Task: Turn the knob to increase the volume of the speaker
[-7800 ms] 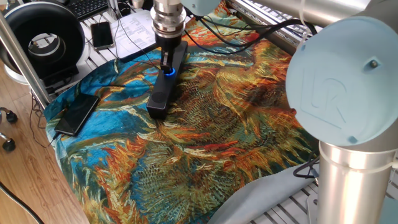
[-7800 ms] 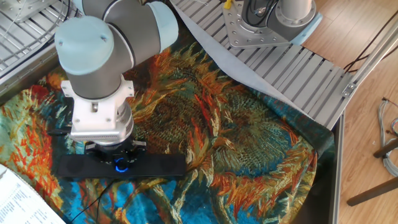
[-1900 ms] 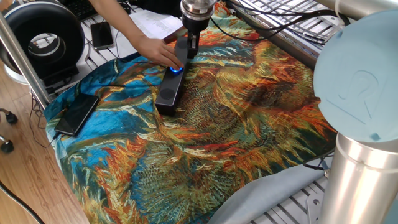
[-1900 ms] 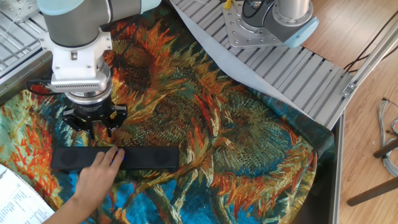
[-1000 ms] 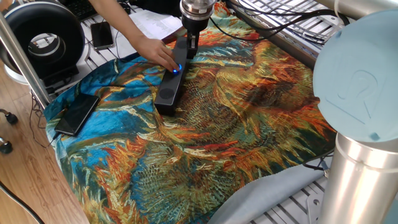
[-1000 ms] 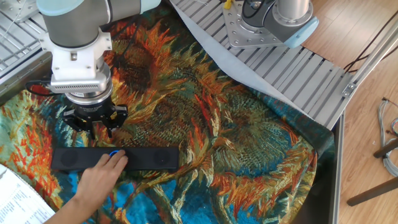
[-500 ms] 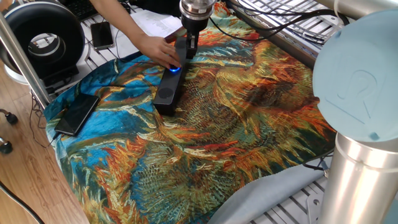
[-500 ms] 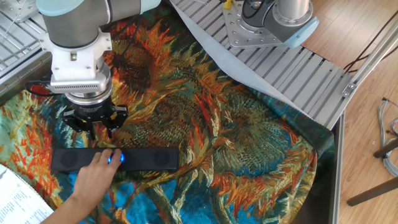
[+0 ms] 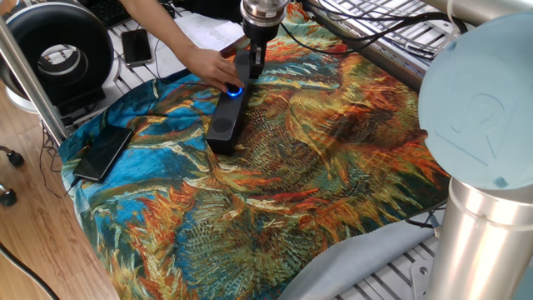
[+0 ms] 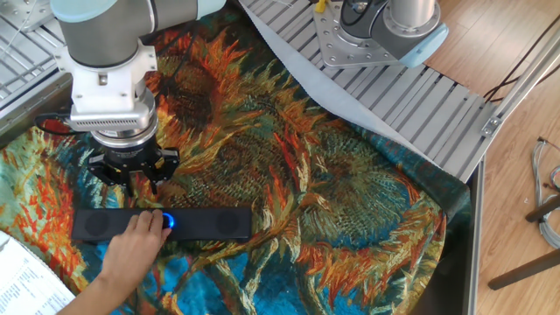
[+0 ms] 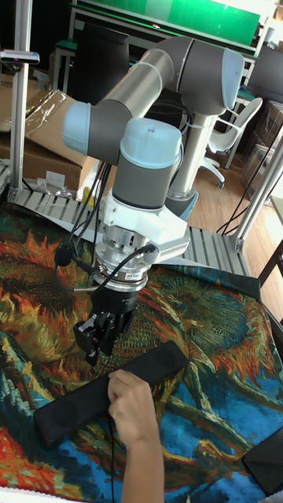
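— What has changed since the earlier frame?
— The claw [image 10: 131,181] has lifted off the speaker [image 10: 162,224] and hangs beside it, holding nothing; how far its fingers stand apart, I cannot tell. A person's hand [image 10: 138,242] has come onto the knob [image 10: 167,221].

— How far along is the task?
— Seemingly the person, not the robot, is working the dial now.

— And the speaker?
— Slim, matte black, flat on the sunflower cloth [image 10: 332,201], its dial glowing blue.

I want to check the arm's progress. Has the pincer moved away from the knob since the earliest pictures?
Yes. The pincer was on the knob; now it hangs beyond the speaker, on the side away from the paper sheet. A hand touches the knob instead.
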You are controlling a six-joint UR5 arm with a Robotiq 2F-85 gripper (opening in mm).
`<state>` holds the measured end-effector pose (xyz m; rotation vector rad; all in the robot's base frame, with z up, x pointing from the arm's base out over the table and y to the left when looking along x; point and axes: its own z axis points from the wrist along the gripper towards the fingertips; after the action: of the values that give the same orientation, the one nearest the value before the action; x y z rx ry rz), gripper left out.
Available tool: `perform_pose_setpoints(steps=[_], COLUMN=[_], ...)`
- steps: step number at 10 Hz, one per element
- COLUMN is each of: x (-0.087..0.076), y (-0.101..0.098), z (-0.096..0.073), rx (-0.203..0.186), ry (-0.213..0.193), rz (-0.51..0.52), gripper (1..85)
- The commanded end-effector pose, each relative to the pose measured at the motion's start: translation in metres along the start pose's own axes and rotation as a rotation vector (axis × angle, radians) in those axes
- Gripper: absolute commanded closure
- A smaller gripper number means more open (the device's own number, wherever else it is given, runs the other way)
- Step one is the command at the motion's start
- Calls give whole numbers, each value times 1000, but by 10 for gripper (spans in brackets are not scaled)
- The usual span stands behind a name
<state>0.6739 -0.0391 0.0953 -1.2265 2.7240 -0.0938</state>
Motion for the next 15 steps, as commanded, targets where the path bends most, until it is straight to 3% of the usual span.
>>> perform_pose_setpoints(steps=[1,5,8,10,12,14,15], x=[-3,-5,-17,-25,-29,-39,-41], y=[0,-1,-2,3,15,23,21], z=[-1,1,5,5,4,0,-1], rx=[-6,-7,-11,-31,-76,-108,-98], ry=[-11,-6,-26,-40,-31,-56,-48], rz=[14,30,62,68,95,147,155], gripper=[477,477,477,477,480,467,467])
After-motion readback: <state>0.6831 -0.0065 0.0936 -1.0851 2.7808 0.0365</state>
